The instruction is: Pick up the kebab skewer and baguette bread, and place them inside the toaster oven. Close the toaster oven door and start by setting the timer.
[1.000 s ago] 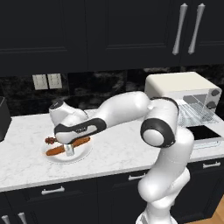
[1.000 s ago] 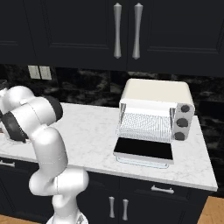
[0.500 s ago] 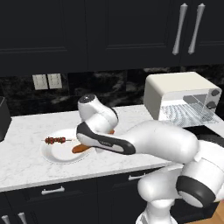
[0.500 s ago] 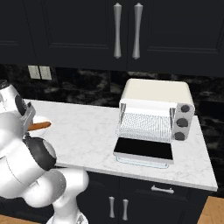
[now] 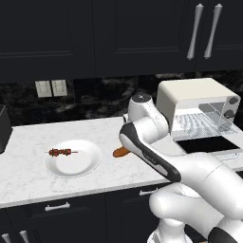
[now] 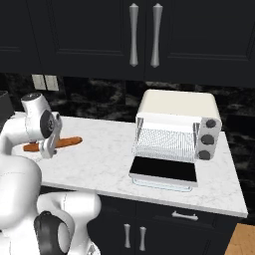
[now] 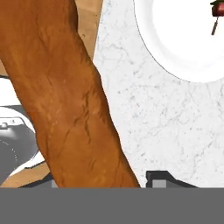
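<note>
Baguette bread (image 6: 54, 144), a long slim orange-brown loaf, hangs level in the air above the white marbled tabletop (image 6: 104, 159), gripped across its middle by the claw (image 6: 49, 146) of the white arm. In the left base view one rounded end of the loaf (image 5: 120, 152) pokes out from behind the arm's forearm, to the right of the round white plate (image 5: 85, 163). In the hand view the loaf (image 7: 70, 100) runs slantwise across the frame, close up, its cracked crust plain, with one dark finger tip (image 7: 159, 179) just beside it at the bottom.

The kebab skewer (image 5: 61, 152), a short thin stick with small dark red-brown meat chunks, lies on the plate towards its far left side; in the hand view its end (image 7: 216, 12) shows at the top right corner, well inside the plate's rim (image 7: 153, 61).

The cream-white boxy toaster oven (image 6: 178, 119) stands at the right of the tabletop, well apart from the loaf. Its dark glass door (image 6: 163, 170) is folded down flat in front, and the wire rack (image 6: 164, 142) shows inside. Three dark knobs (image 6: 205, 139) sit on its right side.
</note>
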